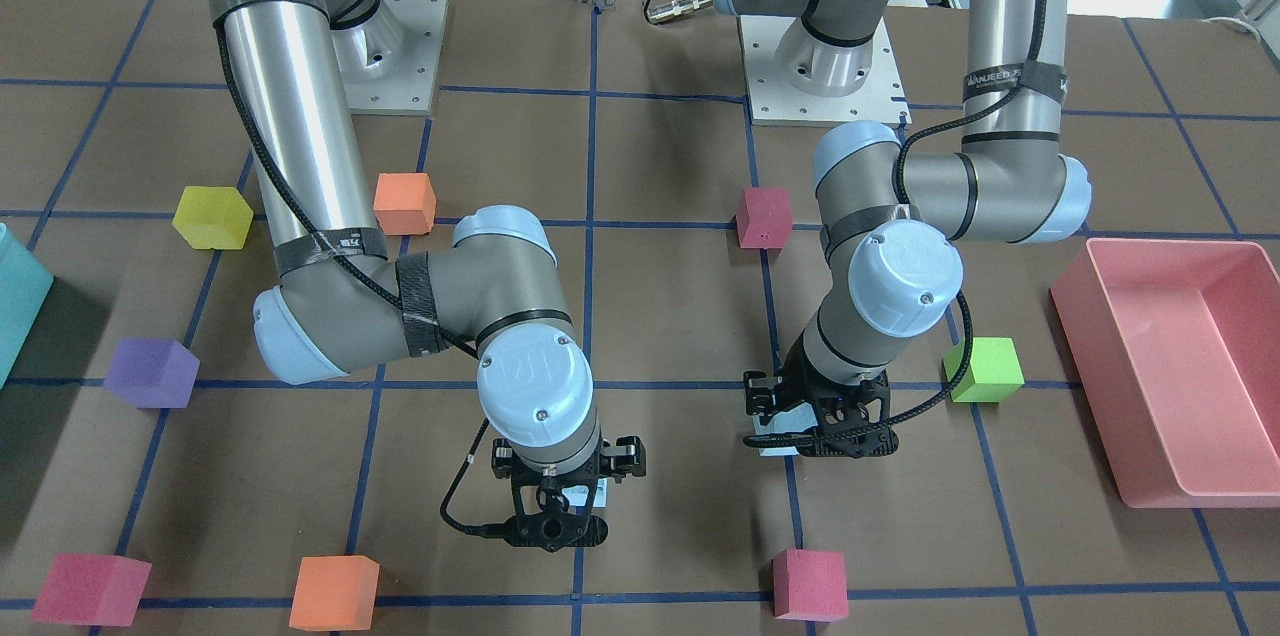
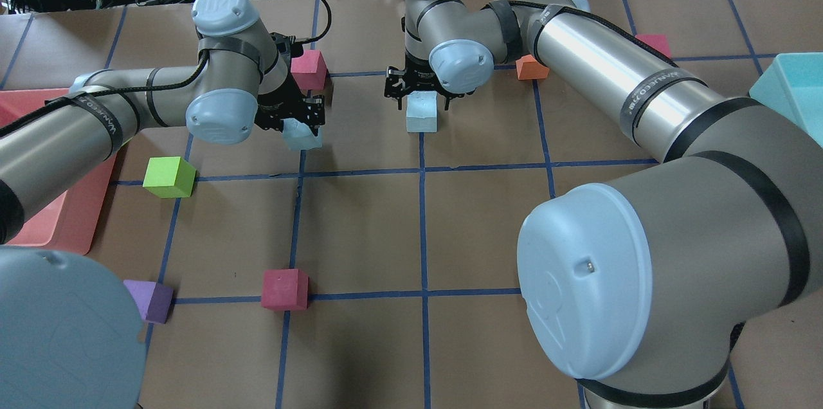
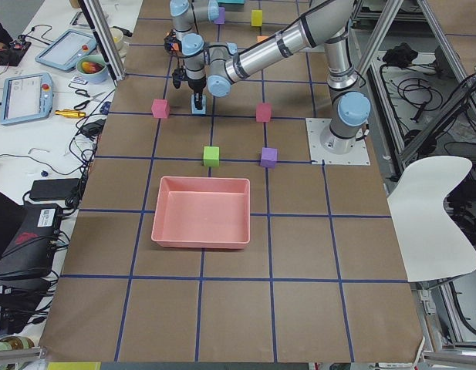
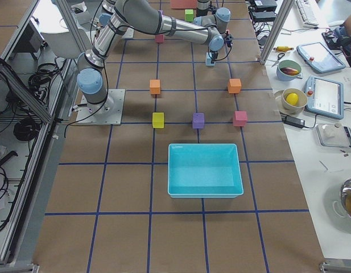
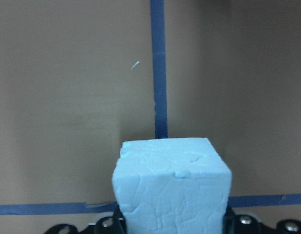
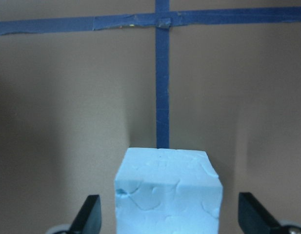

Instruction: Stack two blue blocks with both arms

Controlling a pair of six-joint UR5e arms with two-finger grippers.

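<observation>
Beside the crimson cube, on its robot-ward side:

Item 1. Left gripper, jaws closed on the first blue block.
- The left wrist view shows the block seated square in the grip, with the fingers hidden behind its sides.
- In the overhead view the block hangs slightly tilted and appears lifted just clear of the tabletop.
- Judged purpose: this is the block to be carried, so it is gripped and raised for transfer.

Item 2. Second blue block, farther from the crimson cube toward the robot's right.
- It rests flat on the tabletop over a blue tape line.
- It is apart from item 1, with bare tabletop between them.
- Judged purpose: base of the stack, left lying where it is.

Item 3. Right gripper, pointing straight down over the second block.
- The jaws are spread wide and straddle the block with a gap on each side.
- The visible finger does not touch the foam.
- Judged purpose: poised either to pinch and steady the base or to stay off it. Which one cannot be told.

Status: stack not yet made.
- Next move, as judged: item 1 travels away from the crimson cube to sit on item 2.
- The right jaws occupy the space above the base and would need to clear it.
- Risk: the tilted foam block may land skewed.
</observation>
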